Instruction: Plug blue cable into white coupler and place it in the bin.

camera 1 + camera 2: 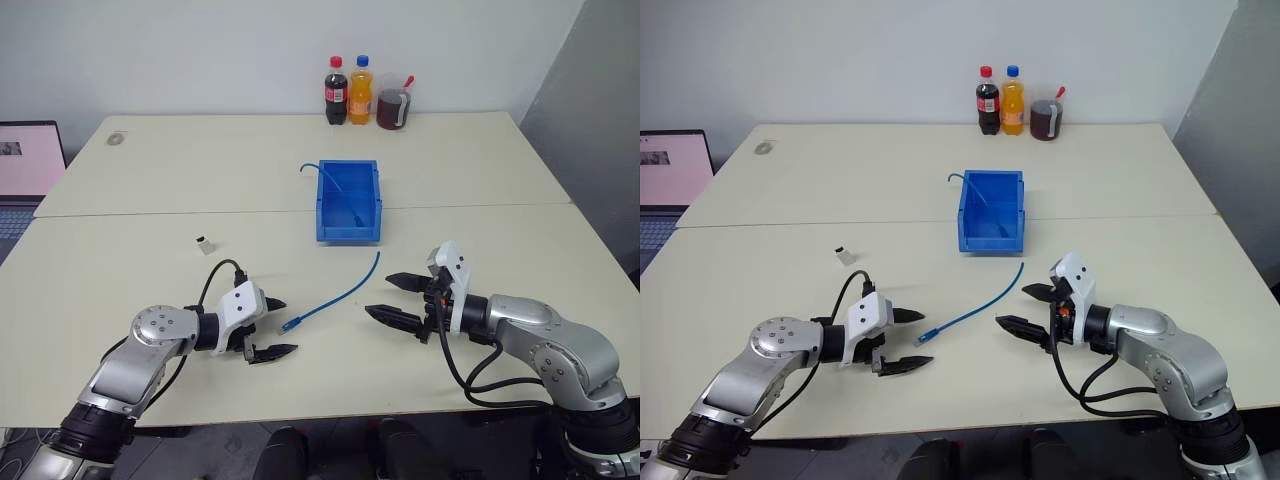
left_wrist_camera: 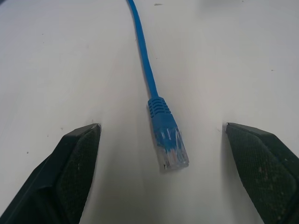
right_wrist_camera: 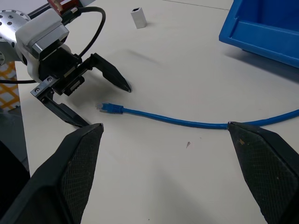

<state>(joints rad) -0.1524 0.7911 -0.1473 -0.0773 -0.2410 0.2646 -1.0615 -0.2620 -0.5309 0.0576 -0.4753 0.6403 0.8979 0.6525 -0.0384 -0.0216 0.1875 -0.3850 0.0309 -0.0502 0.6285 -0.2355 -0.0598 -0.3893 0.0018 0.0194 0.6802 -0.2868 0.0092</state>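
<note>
just beyond open left jaws, blue cable (image 2: 159, 116) plug

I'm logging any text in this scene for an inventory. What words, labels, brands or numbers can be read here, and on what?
None can be read.
Dark cola bottle: red label, lettering too small to read.
Orange drink bottle: label too small to read.
Laptop screen: pink page with a small picture, any text too blurred to read.
The bin, the blue cable and the white coupler: no print visible.
</note>
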